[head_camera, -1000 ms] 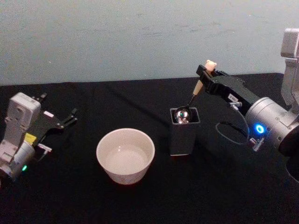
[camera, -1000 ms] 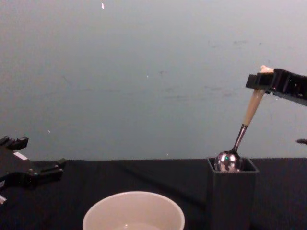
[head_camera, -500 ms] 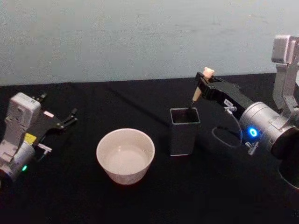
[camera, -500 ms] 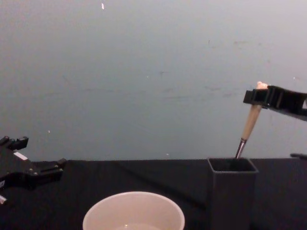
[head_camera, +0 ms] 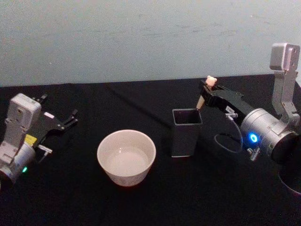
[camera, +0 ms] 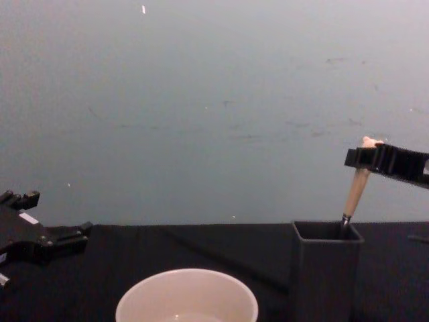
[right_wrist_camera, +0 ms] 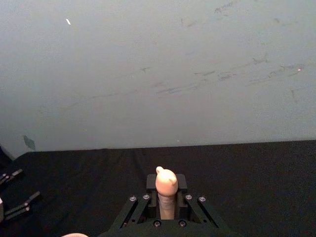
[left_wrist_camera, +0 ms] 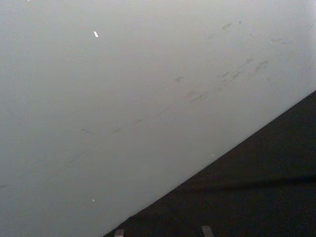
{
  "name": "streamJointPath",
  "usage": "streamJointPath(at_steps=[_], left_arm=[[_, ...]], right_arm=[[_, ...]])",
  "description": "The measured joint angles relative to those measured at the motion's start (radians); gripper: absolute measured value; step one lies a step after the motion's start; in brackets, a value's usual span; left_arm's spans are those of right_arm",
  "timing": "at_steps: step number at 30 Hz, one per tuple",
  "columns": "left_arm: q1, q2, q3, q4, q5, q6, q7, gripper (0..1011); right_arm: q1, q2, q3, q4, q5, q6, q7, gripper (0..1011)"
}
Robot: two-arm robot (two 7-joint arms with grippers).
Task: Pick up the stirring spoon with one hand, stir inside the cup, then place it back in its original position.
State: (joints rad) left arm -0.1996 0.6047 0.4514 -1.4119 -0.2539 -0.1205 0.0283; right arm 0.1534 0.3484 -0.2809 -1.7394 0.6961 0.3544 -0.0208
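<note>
The stirring spoon (head_camera: 202, 95) stands tilted in the dark grey square holder (head_camera: 186, 132), its bowl hidden inside. Only the cream handle (camera: 355, 190) and tiny bear head (right_wrist_camera: 166, 183) stick out. My right gripper (head_camera: 209, 89) is shut on the top of the handle, just above and behind the holder's right corner; it is also seen in the chest view (camera: 367, 157). The round cream-white cup (head_camera: 126, 157) sits left of the holder, and its rim shows at the bottom of the chest view (camera: 187, 296). My left gripper (head_camera: 71, 117) rests open at the far left, parked.
Everything stands on a black tabletop (head_camera: 155, 202) against a pale blue-grey wall (head_camera: 141, 37). The right arm's silver wrist (head_camera: 263, 129) with a blue light and a looped cable hangs right of the holder. Bare black cloth lies in front of the cup and holder.
My right gripper has lowered the spoon into the holder: a second ago the shiny bowl was at the holder's mouth, now just the handle remains above the rim. The left arm has not moved.
</note>
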Motion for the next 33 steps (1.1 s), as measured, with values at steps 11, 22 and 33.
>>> streamJointPath(at_steps=[11, 22, 33], left_arm=[[0.0, 0.0, 0.0, 0.0, 0.0, 0.0, 0.0, 1001], [0.0, 0.0, 0.0, 0.0, 0.0, 0.0, 0.0, 1001], [0.0, 0.0, 0.0, 0.0, 0.0, 0.0, 0.0, 1001]], right_arm=[[0.002, -0.014, 0.002, 0.029, -0.022, 0.012, 0.013, 226], [0.004, -0.021, -0.002, 0.045, -0.041, 0.032, 0.032, 226], [0.004, -0.028, -0.006, 0.059, -0.055, 0.045, 0.045, 226]])
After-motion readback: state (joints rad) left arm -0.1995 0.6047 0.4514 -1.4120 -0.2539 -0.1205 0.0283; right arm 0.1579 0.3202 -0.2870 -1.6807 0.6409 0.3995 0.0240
